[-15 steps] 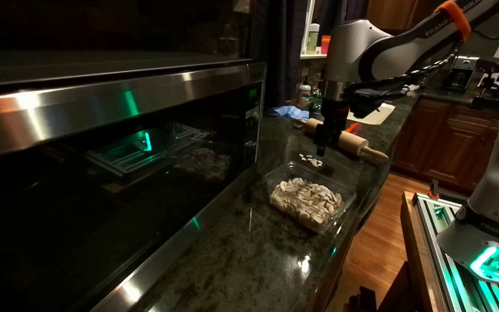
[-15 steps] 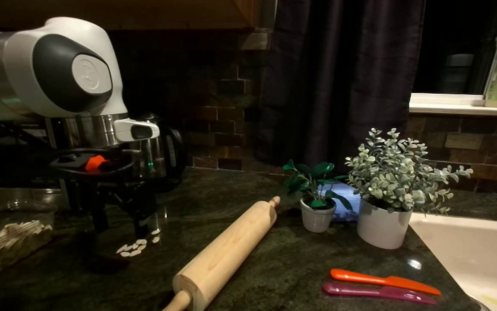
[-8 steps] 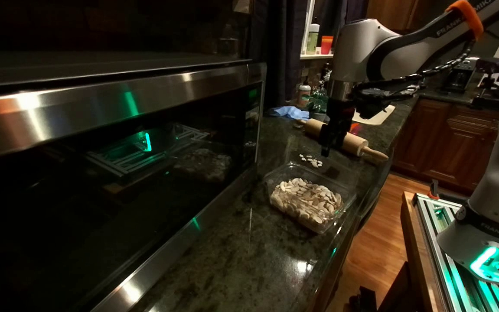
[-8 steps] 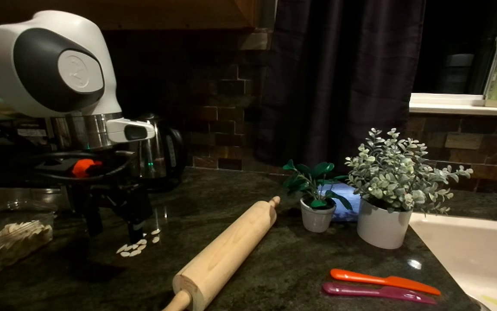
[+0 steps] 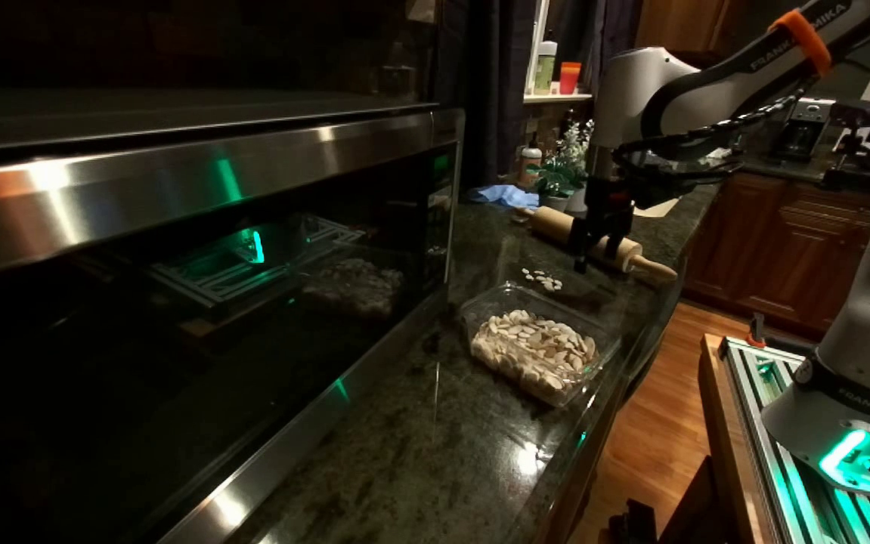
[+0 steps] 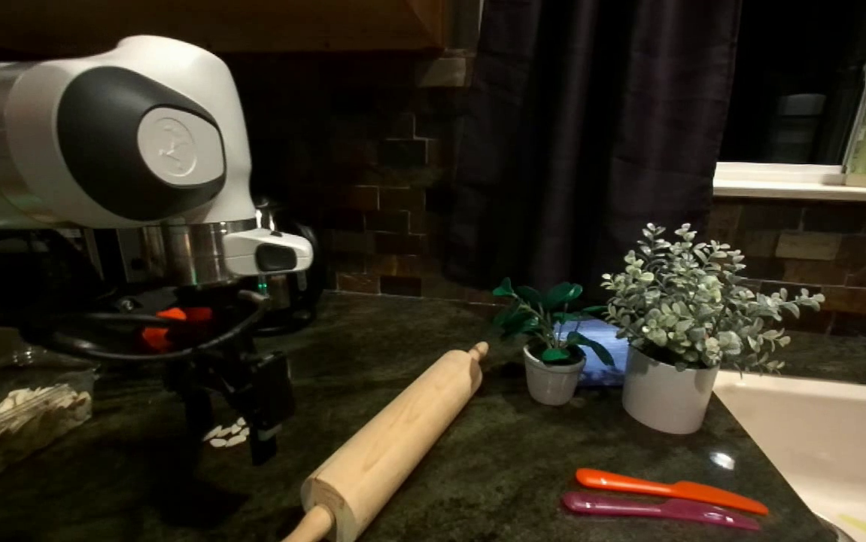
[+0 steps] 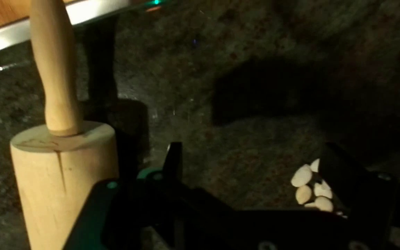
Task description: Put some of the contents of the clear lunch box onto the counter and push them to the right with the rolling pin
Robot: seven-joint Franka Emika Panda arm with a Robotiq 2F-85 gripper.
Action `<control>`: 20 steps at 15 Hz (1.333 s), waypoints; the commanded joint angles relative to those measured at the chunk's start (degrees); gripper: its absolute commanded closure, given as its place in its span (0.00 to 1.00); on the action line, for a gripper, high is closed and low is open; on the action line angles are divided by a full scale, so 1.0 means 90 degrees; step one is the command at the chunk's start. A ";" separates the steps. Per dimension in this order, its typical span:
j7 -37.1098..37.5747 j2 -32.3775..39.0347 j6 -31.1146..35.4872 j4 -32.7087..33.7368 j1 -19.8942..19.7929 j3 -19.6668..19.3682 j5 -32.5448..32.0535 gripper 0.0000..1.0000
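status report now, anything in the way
Black two-fingered pincer open, holding nothing. Tan wooden cylindrical rolling pin ungripped on dark speckled stone counter. Small green potted plant near pin's far end, possible obstacle.

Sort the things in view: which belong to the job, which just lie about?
Job:
clear rectangular plastic lunch box
pale flat oval food pieces
tan wooden cylindrical rolling pin
dark speckled stone counter

Lying about:
orange plastic knife
purple plastic knife
small green potted plant
bushy silvery potted plant
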 commanded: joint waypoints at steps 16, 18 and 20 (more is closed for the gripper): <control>0.0275 -0.0880 -0.0815 -0.0492 -0.0926 -0.0271 -0.0093 0.00; 0.0038 -0.0808 -0.0621 -0.0498 -0.0888 -0.0339 -0.0020 0.00; -0.0078 -0.0837 -0.0590 -0.0502 -0.0913 -0.0345 -0.0103 0.00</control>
